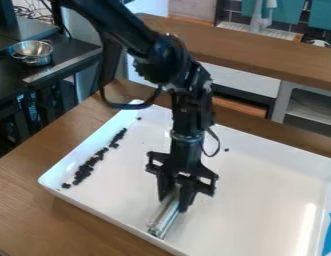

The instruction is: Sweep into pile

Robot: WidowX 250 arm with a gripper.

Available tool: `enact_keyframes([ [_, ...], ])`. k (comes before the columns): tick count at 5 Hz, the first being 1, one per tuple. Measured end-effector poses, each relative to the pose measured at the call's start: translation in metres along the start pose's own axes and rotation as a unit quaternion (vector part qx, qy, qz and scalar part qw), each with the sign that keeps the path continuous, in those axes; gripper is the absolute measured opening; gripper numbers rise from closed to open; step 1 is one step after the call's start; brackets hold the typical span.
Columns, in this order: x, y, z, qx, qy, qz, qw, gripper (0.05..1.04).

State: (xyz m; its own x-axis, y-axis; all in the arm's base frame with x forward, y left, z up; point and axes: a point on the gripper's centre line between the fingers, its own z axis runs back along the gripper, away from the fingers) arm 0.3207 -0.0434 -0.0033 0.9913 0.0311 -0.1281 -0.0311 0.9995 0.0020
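Your pincer (174, 198), lower centre, closed on pale bar-like tool (166, 216) in white tray (261, 187). Dark bits (93, 162) strung along tray's left. Sweeping seems unfinished; next, bring tool left, push line's ends together.

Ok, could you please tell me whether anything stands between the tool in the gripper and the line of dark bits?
Nothing visible does: from the tool in the gripper across to the dark bits runs the bare floor of the white tray.
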Motion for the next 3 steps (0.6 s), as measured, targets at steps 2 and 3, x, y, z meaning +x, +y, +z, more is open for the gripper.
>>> enact_keyframes([
  [2,0.004,0.029,-0.010,0.004,-0.005,-0.001,1.0000,0.405],
  [3,0.003,0.064,-0.009,-0.002,0.003,-0.005,1.0000,0.405],
])
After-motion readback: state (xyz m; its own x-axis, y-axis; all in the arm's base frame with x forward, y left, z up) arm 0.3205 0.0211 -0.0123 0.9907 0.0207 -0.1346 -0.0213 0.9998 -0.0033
